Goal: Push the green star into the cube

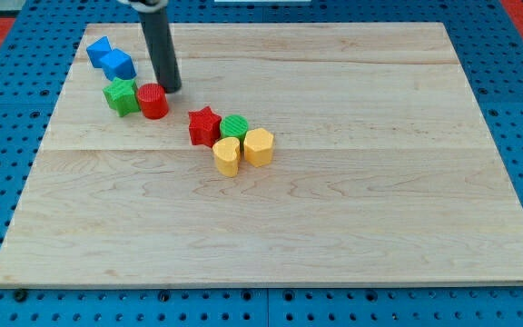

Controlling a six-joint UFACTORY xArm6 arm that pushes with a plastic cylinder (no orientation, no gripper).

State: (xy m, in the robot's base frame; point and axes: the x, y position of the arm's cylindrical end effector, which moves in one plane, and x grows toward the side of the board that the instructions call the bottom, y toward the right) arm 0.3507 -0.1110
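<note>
The green star (121, 95) lies near the board's upper left. The blue cube (118, 64) sits just above it, almost touching. A second blue block (99, 50) of unclear shape touches the cube on its upper left. A red cylinder (152, 101) touches the green star's right side. My tip (169, 88) stands just above and to the right of the red cylinder, to the right of the star and the cube.
A cluster sits near the board's middle: a red star (204, 125), a green cylinder (235, 127), a yellow heart-like block (227, 155) and a yellow block (259, 146). The wooden board (352, 200) lies on a blue pegboard.
</note>
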